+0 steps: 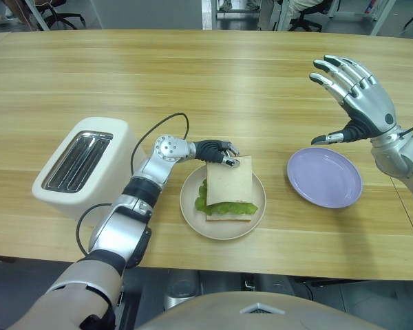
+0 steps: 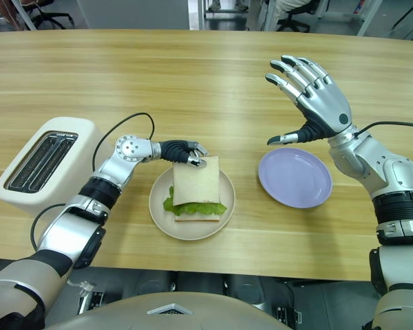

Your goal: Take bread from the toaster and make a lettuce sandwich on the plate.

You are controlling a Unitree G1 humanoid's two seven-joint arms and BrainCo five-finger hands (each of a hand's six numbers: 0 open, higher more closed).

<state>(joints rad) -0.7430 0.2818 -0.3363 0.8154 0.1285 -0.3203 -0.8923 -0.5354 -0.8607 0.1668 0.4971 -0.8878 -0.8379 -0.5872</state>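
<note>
Left eye view: left hand (image 1: 217,150) is pinching the far corner of the bread slice (image 1: 228,182), likely soft, crushable; right hand (image 1: 358,96) is hovering open.

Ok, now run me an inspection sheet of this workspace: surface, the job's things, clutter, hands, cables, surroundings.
Surface: wooden table, no spills seen.
Job's things: toaster at the robot's left, slots look empty; beige plate holds a sandwich, top slice over lettuce and a bottom slice.
Clutter: purple plate, nothing on it, right of the beige plate.
Hands: left hand touches the top slice's far corner; right hand open, raised beyond the purple plate.
Cables: black cable loops over the table by the left forearm.
Surroundings: office chairs beyond the far edge.
</note>
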